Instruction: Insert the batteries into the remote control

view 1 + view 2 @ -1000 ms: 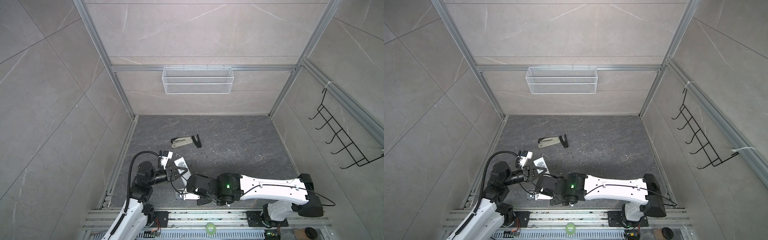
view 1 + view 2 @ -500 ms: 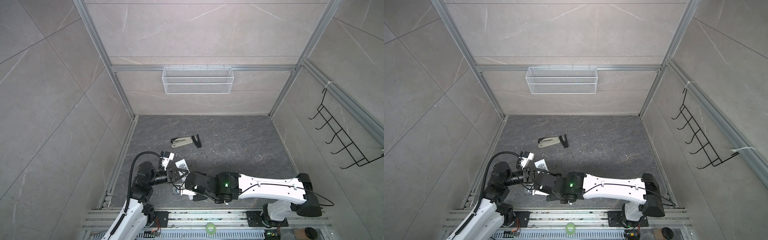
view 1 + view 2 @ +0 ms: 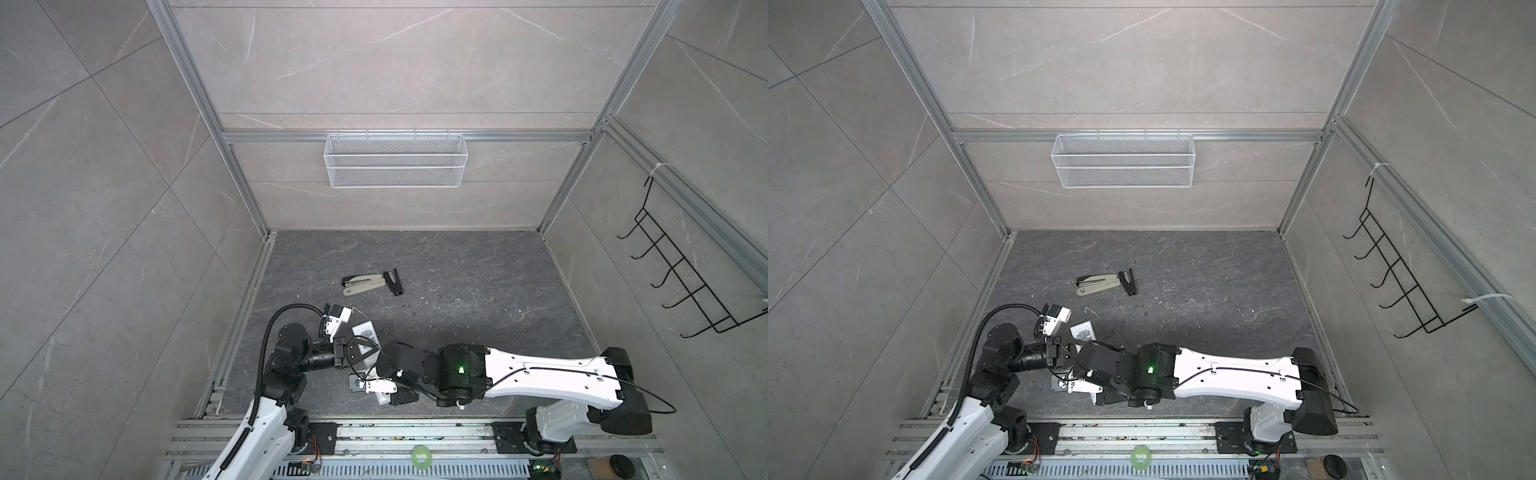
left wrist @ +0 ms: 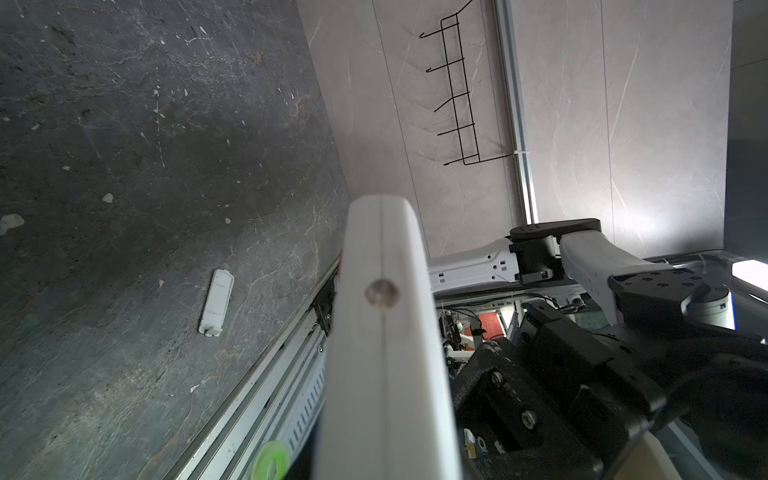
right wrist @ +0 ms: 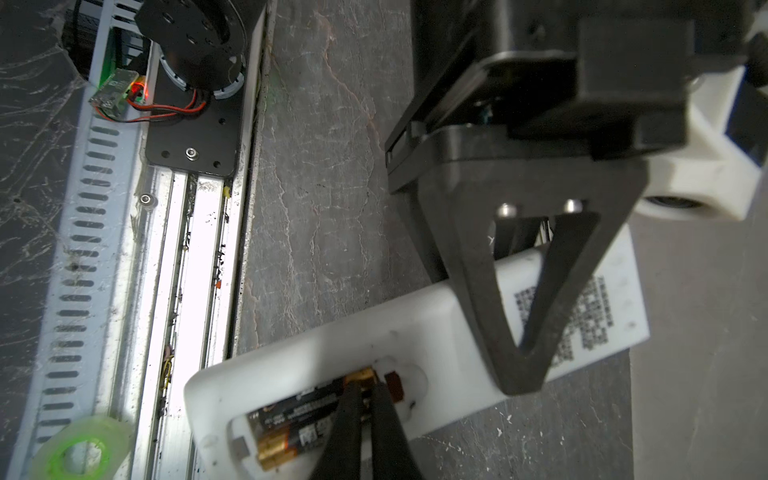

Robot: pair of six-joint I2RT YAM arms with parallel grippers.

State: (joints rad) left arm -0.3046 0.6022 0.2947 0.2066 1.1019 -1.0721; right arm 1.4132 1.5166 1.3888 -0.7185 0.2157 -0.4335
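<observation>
Near the front rail (image 5: 199,249), the remote control (image 5: 415,316) is held label side up, clamped across its faces by the left gripper (image 5: 519,370). Both batteries (image 5: 299,409) lie in the open bay. The right gripper (image 5: 368,388), fingers pinched nearly together and seemingly empty, presses the upper cell's gold end. The cells look light, rigid and slick, so they are best pushed at the ends.

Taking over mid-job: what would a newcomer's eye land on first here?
The white remote control, clamped by the left gripper near the front rail, its back open with two batteries inside. The right gripper, shut, has its tips on them. A loose white cover lies on the floor.
</observation>
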